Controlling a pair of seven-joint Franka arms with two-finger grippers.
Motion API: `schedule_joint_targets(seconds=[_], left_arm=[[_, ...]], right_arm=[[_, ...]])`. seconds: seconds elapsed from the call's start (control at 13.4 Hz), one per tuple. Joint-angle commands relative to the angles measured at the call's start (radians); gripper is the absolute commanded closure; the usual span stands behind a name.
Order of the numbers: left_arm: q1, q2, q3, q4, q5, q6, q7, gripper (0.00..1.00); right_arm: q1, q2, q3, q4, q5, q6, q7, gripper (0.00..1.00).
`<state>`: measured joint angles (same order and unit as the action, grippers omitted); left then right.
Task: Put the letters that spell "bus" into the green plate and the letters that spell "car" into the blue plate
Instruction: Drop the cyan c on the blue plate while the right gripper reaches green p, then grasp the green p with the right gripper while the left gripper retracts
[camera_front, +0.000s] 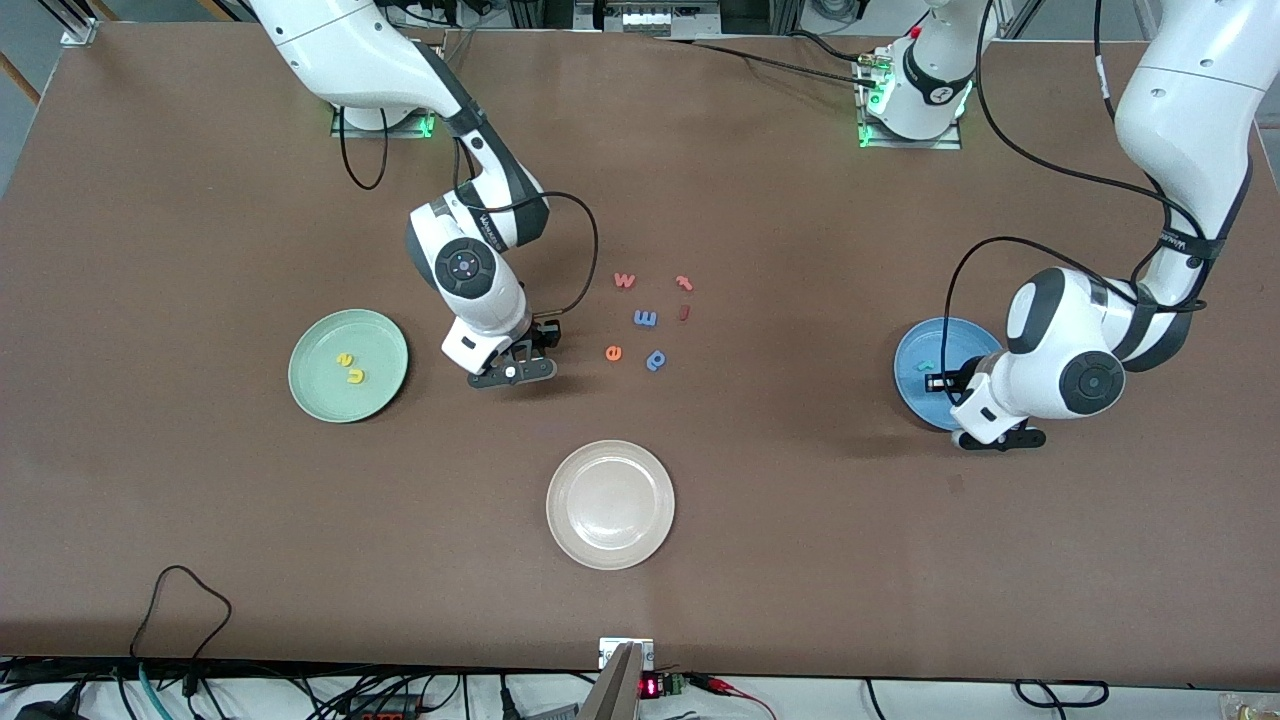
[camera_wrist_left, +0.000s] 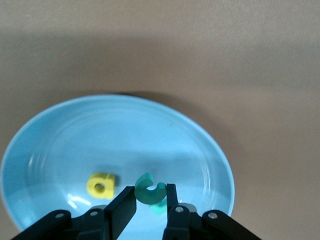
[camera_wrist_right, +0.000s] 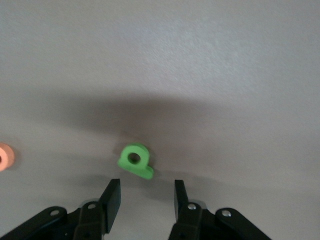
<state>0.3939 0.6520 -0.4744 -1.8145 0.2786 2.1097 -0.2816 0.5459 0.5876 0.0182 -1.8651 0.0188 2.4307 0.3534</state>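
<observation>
Spreading brown tabletop (camera_front: 200, 200); green plate (camera_front: 330, 400) holds 2 yellow letters (camera_front: 349, 368), blue plate (camera_wrist_left: 60, 145) a yellow a (camera_wrist_left: 101, 185). Left pincer (camera_wrist_left: 150, 202) pinches a teal c (camera_wrist_left: 150, 190); right pincer (camera_wrist_right: 145, 200) spread.

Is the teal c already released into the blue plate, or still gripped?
Gripped: the left tool has the teal c pinched between its fingers, over the blue plate, beside the yellow a.

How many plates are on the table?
3: green plate toward the right arm's end, white plate nearest the camera, blue plate toward the left arm's end.
</observation>
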Motion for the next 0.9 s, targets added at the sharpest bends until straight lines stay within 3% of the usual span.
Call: schedule_joint_targets(seconds=[0.0, 0.07, 0.15, 0.22, 0.45, 0.82], left_arm=[[0.01, 0.027, -0.009, 0.018, 0.03, 0.044, 0.007, 0.74], [0.008, 0.035, -0.009, 0.036, 0.045, 0.044, 0.008, 0.51], [0.008, 0.04, -0.01, 0.05, 0.079, 0.044, 0.007, 0.21], [0.009, 0.038, -0.01, 0.058, 0.094, 0.043, 0.004, 0.0], [0.003, -0.001, -0.024, 0.073, 0.094, 0.029, 0.001, 0.0], [0.01, -0.228, -0.085, 0.096, 0.094, -0.008, 0.012, 0.0]], right_arm=[[0.032, 0.037, -0.009, 0.055, 0.015, -0.002, 0.004, 0.49], [0.037, 0.049, -0.011, 0.066, 0.015, -0.002, 0.007, 0.49], [0.042, 0.06, -0.011, 0.082, 0.015, -0.002, 0.006, 0.49], [0.045, 0.067, -0.011, 0.089, 0.013, -0.002, 0.004, 0.49], [0.042, 0.077, -0.015, 0.09, 0.009, 0.004, -0.008, 0.49], [0.037, 0.083, -0.02, 0.092, 0.007, 0.007, -0.011, 0.49]])
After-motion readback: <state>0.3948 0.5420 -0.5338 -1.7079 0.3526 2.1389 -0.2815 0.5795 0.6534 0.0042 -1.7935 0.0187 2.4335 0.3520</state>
